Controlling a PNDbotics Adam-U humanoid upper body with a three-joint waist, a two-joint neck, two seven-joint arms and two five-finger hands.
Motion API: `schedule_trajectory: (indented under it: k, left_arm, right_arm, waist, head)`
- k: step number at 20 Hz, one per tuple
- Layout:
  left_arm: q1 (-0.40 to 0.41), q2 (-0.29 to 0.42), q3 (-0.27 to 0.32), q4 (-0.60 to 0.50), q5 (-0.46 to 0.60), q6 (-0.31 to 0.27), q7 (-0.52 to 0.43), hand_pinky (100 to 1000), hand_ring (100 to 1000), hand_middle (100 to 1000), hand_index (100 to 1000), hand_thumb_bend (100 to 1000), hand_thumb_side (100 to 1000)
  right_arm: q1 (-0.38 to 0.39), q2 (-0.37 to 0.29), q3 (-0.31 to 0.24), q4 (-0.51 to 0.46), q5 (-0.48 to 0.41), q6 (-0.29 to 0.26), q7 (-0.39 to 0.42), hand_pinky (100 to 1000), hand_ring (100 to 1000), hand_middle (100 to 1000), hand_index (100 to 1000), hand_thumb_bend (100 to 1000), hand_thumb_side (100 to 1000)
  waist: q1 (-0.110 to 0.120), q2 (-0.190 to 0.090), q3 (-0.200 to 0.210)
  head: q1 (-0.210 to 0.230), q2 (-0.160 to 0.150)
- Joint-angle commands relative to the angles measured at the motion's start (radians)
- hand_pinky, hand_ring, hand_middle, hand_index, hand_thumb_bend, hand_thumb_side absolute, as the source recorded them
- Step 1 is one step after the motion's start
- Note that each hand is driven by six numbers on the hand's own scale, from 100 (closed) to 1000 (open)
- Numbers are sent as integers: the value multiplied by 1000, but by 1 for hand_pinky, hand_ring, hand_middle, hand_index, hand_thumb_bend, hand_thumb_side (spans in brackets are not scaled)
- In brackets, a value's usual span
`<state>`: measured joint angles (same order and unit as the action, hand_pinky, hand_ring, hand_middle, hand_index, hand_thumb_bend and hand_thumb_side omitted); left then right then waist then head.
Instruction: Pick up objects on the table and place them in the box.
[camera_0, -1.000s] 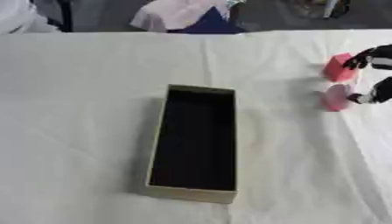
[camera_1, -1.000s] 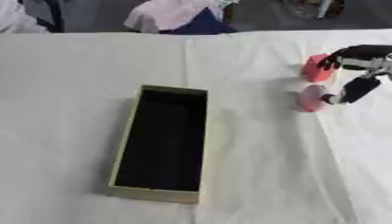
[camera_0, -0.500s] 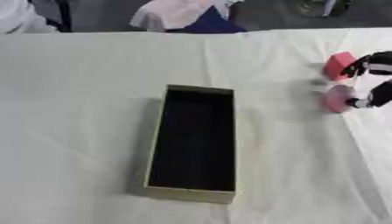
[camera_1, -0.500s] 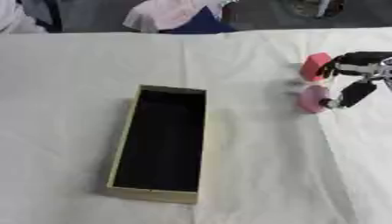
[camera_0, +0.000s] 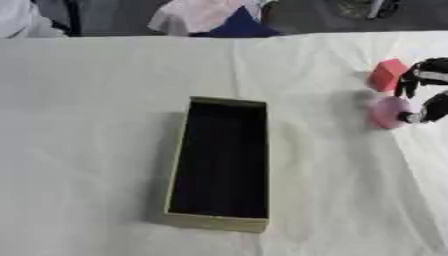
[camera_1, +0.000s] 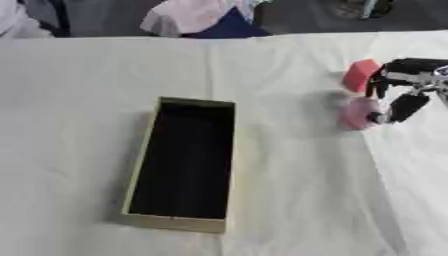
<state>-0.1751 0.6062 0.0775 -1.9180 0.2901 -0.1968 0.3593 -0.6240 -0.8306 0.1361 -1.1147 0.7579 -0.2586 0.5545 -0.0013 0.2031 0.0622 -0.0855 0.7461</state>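
Right hand (camera_1: 404, 87) perhaps slightly further right (objects unmoved).

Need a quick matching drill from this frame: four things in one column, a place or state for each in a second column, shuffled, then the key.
Things:
1. box
2. red block
3. pink object
4. right hand

Place or state:
A. at the right edge of the table, fingers spread beside the two small things
B. open and dark inside, in the middle of the table
C. farther of the two small things, right of the box
D. nearer of the two small things, rounded, by a fingertip

Pairs: 1-B, 2-C, 3-D, 4-A
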Motion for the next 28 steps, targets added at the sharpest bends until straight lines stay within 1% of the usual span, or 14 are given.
schedule_trajectory:
  k: [1, 4, 8, 9, 11, 15, 21, 23, 25, 28]
  left_arm:
    - [-6, 15, 9, -18, 1, -3, -1, 761, 830, 794, 944, 318, 1000]
    - [-6, 13, 10, -18, 2, -3, 1, 761, 831, 793, 944, 319, 1000]
    - [-6, 12, 10, -18, 3, -4, 1, 760, 830, 792, 944, 319, 1000]
    - [-6, 11, 10, -18, 3, -4, 1, 761, 830, 791, 944, 319, 1000]
    - [-5, 11, 10, -18, 3, -4, 1, 761, 830, 791, 943, 320, 1000]
    - [-5, 9, 10, -18, 3, -4, 0, 761, 830, 791, 944, 320, 1000]
    - [-5, 8, 9, -18, 3, -5, -3, 761, 830, 791, 944, 321, 1000]
    - [-4, 8, 9, -18, 3, -4, -3, 761, 830, 791, 944, 320, 1000]
    - [-4, 8, 10, -18, 3, -5, -3, 760, 830, 791, 941, 319, 1000]
    - [-4, 10, 11, -19, 3, -6, -2, 761, 831, 791, 941, 318, 1000]
  right_arm:
    - [-12, -24, -3, -9, -29, 2, -22, 753, 689, 540, 711, 257, 100]
    - [-13, -22, 0, -4, -45, 11, -16, 744, 670, 540, 712, 242, 100]
    - [-12, -19, -1, -6, -66, 29, -29, 716, 610, 491, 657, 245, 100]
    - [-12, -19, -1, -8, -71, 34, -35, 695, 570, 451, 607, 239, 100]
    - [-10, -18, -3, -12, -79, 46, -58, 686, 552, 420, 573, 229, 100]
    - [-8, -17, 2, -12, -79, 60, -78, 690, 557, 413, 565, 209, 100]
    - [-9, -15, 6, -15, -71, 62, -99, 665, 493, 315, 465, 234, 100]
    - [-8, -14, 6, -15, -75, 60, -104, 662, 485, 307, 456, 242, 100]
    - [-5, -16, 3, -20, -87, 59, -112, 646, 458, 295, 446, 265, 100]
    - [3, -24, -3, -52, -110, 59, -124, 640, 445, 293, 445, 264, 100]
  waist:
    - [1, -13, 1]
    - [1, -11, 2]
    - [0, -11, 3]
    - [0, -11, 3]
    - [-1, -12, 2]
    - [-1, -12, 3]
    - [-1, -11, 2]
    - [-1, -11, 3]
    - [-1, -11, 3]
    - [-1, -12, 2]
  head:
    - [12, 21]
    - [15, 24]
    - [16, 24]
    - [16, 24]
    - [15, 24]
    - [11, 24]
    - [2, 23]
    - [1, 23]
    - [1, 23]
    - [3, 24]
